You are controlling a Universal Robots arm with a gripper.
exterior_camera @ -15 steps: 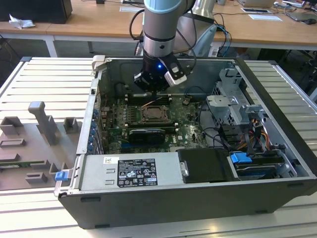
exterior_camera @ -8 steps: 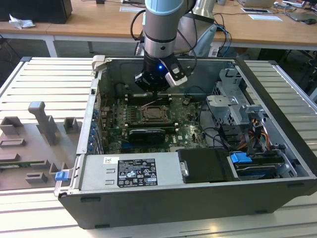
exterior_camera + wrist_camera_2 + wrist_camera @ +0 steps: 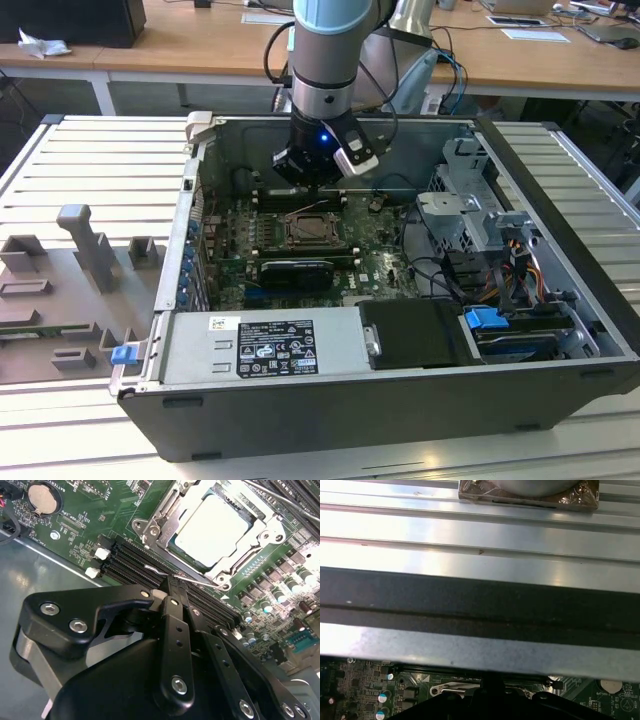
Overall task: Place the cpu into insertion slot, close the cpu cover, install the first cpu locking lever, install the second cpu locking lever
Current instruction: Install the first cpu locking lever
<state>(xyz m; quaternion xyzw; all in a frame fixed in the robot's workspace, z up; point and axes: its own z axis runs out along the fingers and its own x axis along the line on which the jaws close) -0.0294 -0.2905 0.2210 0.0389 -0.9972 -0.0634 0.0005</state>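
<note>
Inside the insertion slot sits the cpu under its cpu cover; the pincer is shut.

Single arm, grey with a pale blue joint band, descending almost vertically from above, its wrist lit by a small blue lamp. Black end effector pointing straight down; in the second wrist view its linkage arms converge so that the fingertips meet, fingers drawn together
</note>
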